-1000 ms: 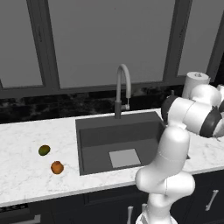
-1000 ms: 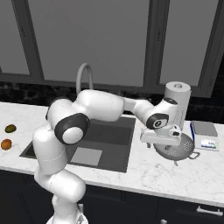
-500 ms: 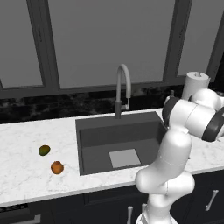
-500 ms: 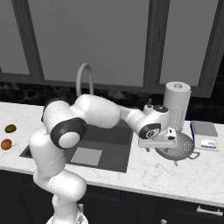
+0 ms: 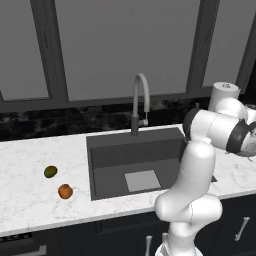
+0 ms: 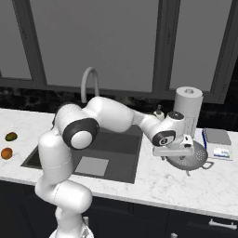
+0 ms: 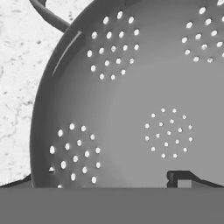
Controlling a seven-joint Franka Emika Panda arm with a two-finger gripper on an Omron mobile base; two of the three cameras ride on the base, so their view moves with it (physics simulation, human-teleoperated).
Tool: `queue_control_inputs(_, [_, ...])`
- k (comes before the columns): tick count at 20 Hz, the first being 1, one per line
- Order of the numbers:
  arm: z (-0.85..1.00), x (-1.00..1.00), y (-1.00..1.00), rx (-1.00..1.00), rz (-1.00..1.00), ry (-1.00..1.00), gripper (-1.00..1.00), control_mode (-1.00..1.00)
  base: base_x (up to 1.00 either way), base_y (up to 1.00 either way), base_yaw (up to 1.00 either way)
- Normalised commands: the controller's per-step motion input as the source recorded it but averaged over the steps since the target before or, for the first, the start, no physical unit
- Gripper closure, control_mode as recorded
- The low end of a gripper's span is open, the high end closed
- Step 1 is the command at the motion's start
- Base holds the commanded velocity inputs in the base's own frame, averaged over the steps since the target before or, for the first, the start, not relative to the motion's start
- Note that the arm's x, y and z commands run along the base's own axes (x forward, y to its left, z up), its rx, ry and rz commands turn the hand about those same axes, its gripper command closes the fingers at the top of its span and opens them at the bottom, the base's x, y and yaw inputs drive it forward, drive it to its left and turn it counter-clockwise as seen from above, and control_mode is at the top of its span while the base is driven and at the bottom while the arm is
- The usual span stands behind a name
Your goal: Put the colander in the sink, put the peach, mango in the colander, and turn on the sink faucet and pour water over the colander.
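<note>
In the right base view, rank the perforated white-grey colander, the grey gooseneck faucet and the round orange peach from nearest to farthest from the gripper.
1. Perforated white-grey colander, directly under the gripper, right of the sink.
2. Grey gooseneck faucet, behind the sink.
3. Round orange peach, far left counter.

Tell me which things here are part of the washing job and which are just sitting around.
Job: colander, peach, mango, sink, sink faucet, open gripper above the colander.
Lying about: paper towel roll, small device beside it.
</note>
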Motion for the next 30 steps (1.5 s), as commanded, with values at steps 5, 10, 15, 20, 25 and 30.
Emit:
queue_control_inputs(5, [-0.08,-0.08,0.02,-0.01,0.00,0.00,-1.00,-1.00,0.00,0.00,0.00])
queue_control_inputs(10, [-0.17,-0.12,0.06,-0.05,0.00,-0.01,-1.00,-1.00,0.00,0.00,0.00])
queue_control_inputs(15, [-0.02,-0.35,0.09,-0.05,0.00,-0.08,-1.00,-1.00,0.00,0.00,0.00])
queue_control_inputs(20, [0.00,-0.24,0.06,-0.02,0.00,-0.05,-1.00,-1.00,0.00,0.00,0.00])
queue_control_inputs(25, [-0.02,0.05,0.00,0.00,0.00,0.00,-1.00,-1.00,0.00,0.00,0.00])
queue_control_inputs(30, [-0.01,0.26,0.00,0.00,0.00,0.00,-1.00,-1.00,0.00,0.00,0.00])
